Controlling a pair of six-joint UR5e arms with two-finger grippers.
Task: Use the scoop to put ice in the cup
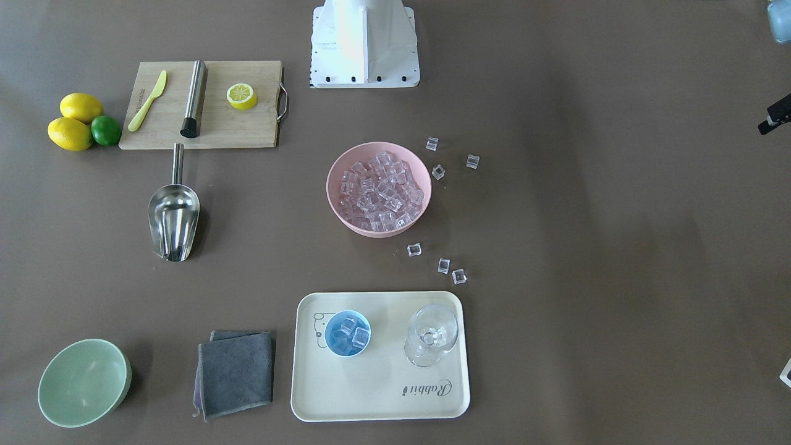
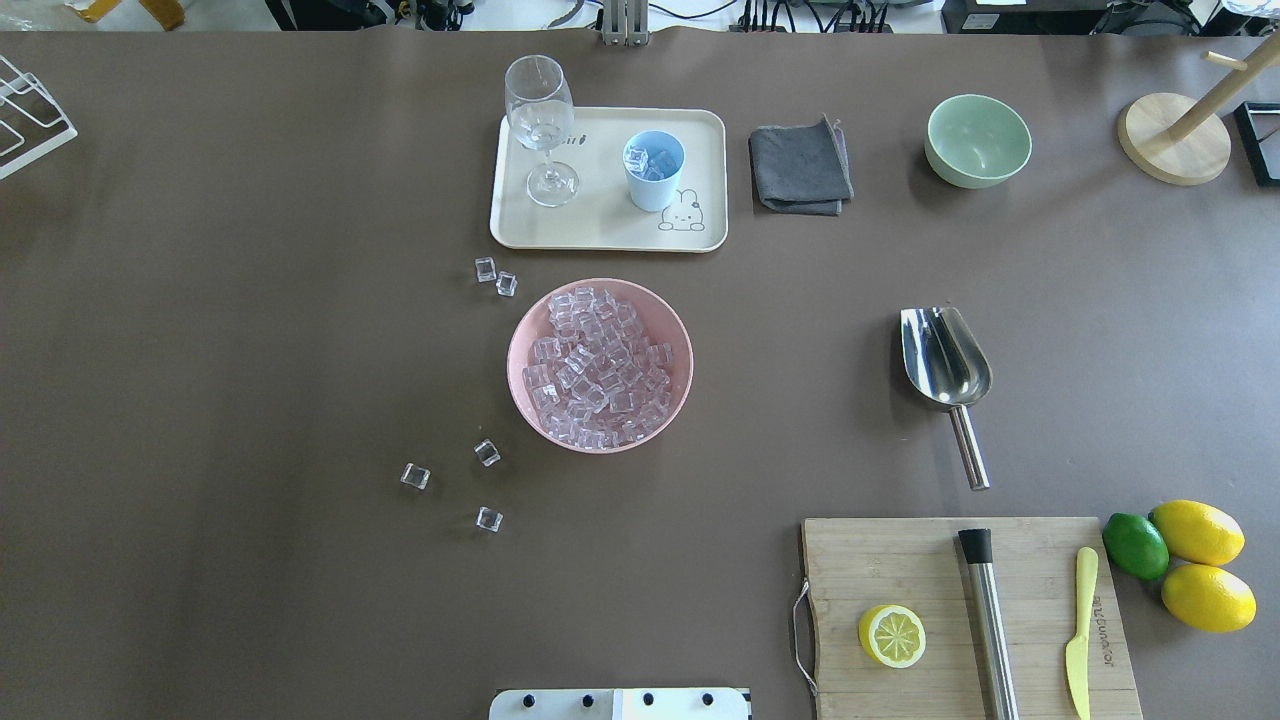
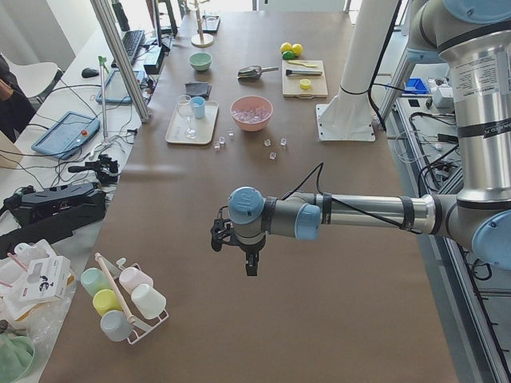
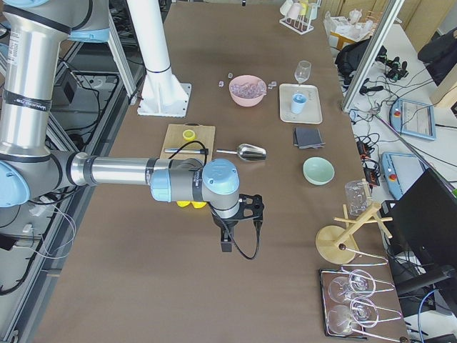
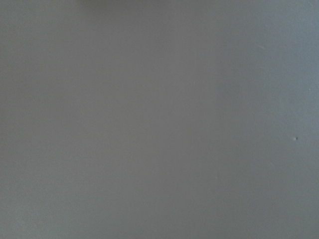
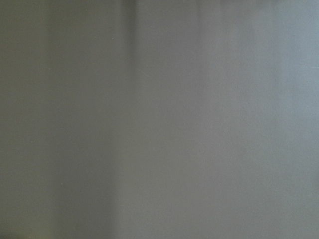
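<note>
Table first: brown, and it fills both wrist views with blurry bare surface, so no fingers show there. The side views are the only ones that catch much of the arms. The left arm reaches out low with the left gripper pointing down over bare table, well apart from everything. The right arm does the same at its own end, and the right gripper hangs near the lemons. I honestly cannot tell how far either pair of jaws is spread, and neither is holding anything I can see. Next in size is the cutting board, then the cream tray, then the pink bowl heaped with ice. The green bowl and the grey cloth sit on the robot's right side of the tray. The scoop lies on the table between the board and the green bowl, handle toward the board, trough empty, nothing touching it. The cup stands upright on the tray beside a stemmed glass, and the front-facing view looks straight down into it: a few cubes inside. That same view shows six loose cubes around the bowl, while overhead I only count five.
</note>
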